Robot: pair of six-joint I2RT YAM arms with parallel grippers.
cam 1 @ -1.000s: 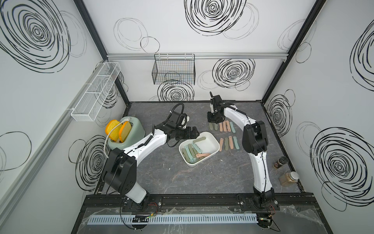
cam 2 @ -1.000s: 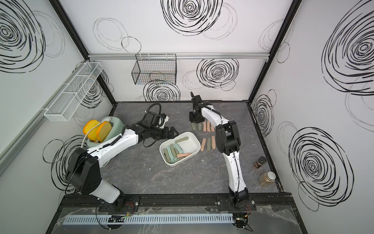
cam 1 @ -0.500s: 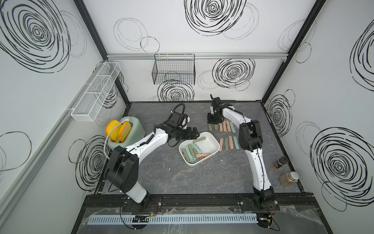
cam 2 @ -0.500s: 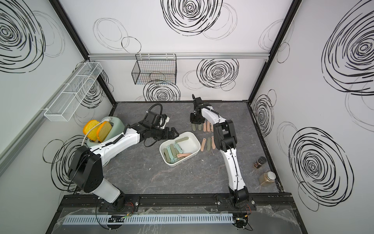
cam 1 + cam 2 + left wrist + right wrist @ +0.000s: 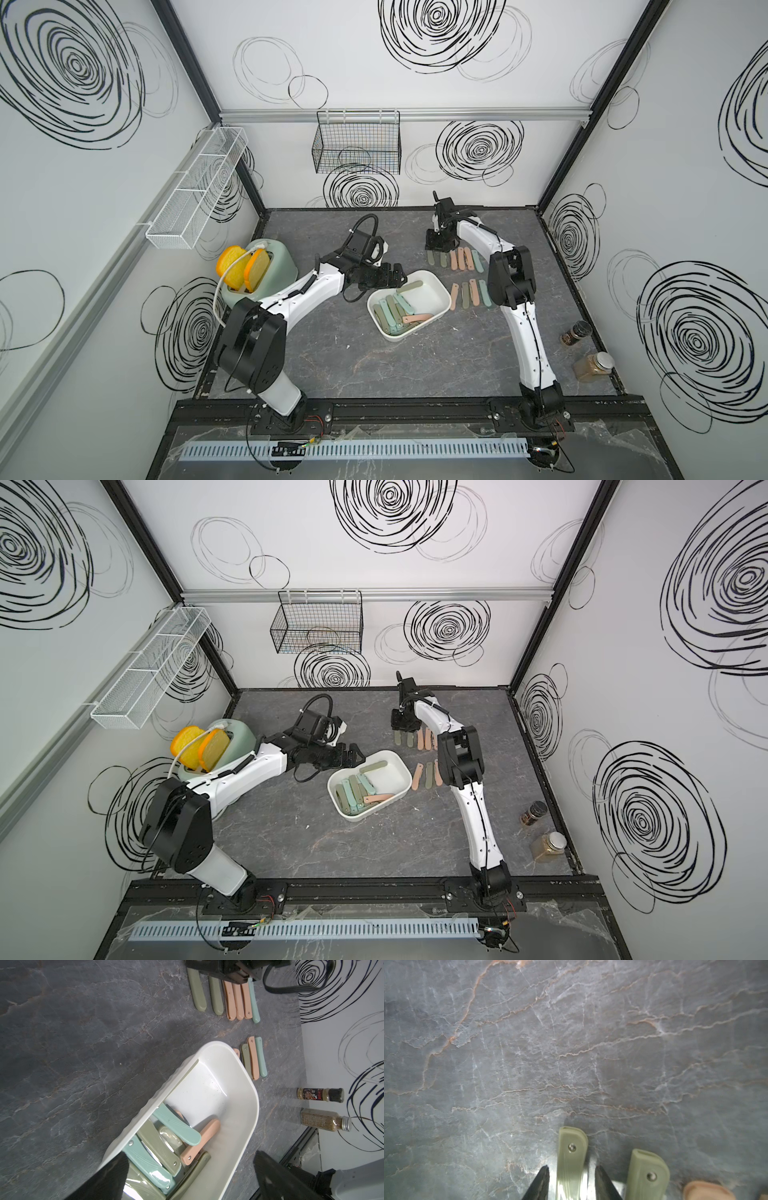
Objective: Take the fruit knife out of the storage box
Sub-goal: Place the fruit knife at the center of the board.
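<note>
a: two things: grip, and where's the knife?
b: left gripper [image 5: 397,279] spread wide at the shallow white plastic storage box [image 5: 430,297], middle of the grey marbled counter [image 5: 332,353], pastel fruit knives [image 5: 390,318] piled inside. right gripper [image 5: 572,1176] parted astride an olive-green fruit knife [image 5: 571,1157] lying by the far edge.

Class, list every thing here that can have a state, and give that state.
storage box: holds several knives.
left gripper: open, at the box's rim.
right gripper: open, fingers astride a green knife on the table.
toaster: two slices in its slots.
dark-capped jar: upright, capped.
silver-capped bottle: upright, capped.
</note>
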